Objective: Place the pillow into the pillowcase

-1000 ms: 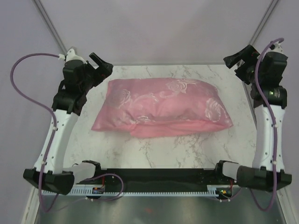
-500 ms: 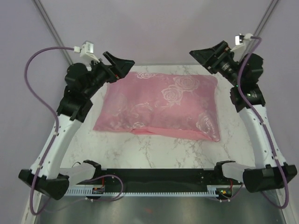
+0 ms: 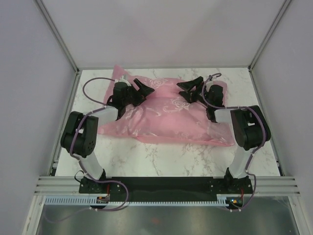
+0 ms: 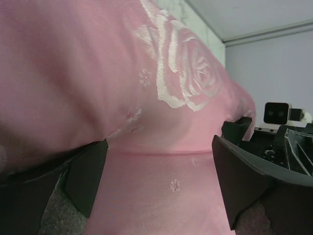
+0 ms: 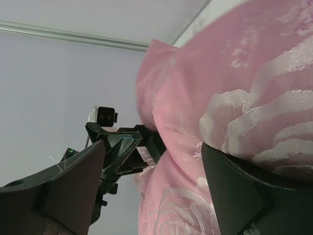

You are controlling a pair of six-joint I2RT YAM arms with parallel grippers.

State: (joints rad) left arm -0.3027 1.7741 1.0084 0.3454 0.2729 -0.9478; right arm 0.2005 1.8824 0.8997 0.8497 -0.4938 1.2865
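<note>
The left fingers and right fingers stand wide, astride the plump pillowcase on the table, gripping nothing. The unseen pillow seems already inside, so they are probably smoothing it.

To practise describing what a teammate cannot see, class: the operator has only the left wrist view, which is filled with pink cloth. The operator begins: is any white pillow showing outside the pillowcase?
Observer: From above, no white shows. The pillowcase looks stuffed and lies on the table.
Operator: Does it lie flat everywhere?
Observer: No, its far left corner sticks up near the back edge.
Operator: What is the right claw doing?
Observer: The right claw is open, with pink cloth bulging between its spread fingers.
</note>
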